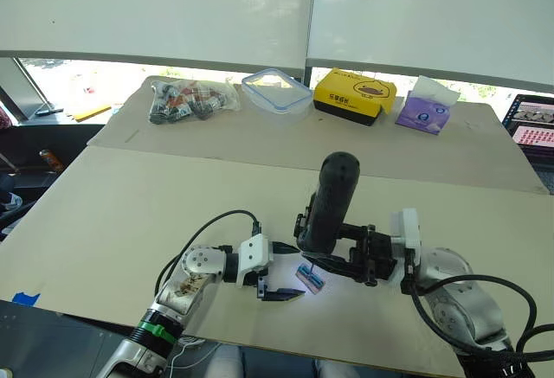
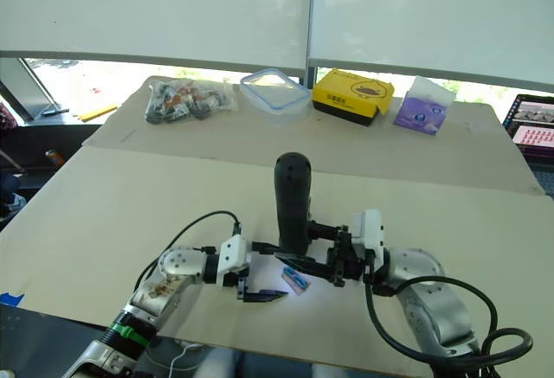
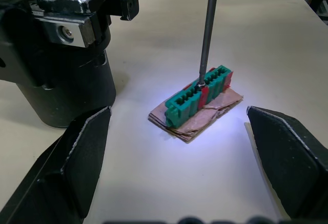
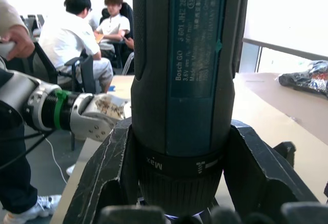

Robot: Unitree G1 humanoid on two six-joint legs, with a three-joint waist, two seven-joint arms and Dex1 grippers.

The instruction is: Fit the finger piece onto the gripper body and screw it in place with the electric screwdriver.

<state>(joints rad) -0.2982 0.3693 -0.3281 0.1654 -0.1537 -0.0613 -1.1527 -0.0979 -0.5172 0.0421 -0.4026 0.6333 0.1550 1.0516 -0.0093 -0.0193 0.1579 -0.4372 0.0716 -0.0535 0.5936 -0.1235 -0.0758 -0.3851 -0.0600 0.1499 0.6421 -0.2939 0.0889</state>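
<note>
Head views: tan table under bright windows. Right gripper (image 2: 333, 265) is clamped on the electric screwdriver (image 2: 293, 198), held upright, bit down.

Left wrist view: the bit tip touches the green block (image 3: 201, 95); gripper body (image 3: 59, 55) stands just beside it. Left gripper (image 3: 179, 155), nearer the body, has its jaws wide apart and empty.

Right wrist view: both fingers (image 4: 105, 175) press the screwdriver barrel.

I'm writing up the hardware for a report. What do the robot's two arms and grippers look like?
Both arms are silver-grey metal with white housings at the wrists and black cables looping alongside. The left arm has a green band near the forearm and brownish mottled marks on its joint. The left gripper and right gripper each have two black, wedge-shaped fingers with pale scuffed edges.
</note>
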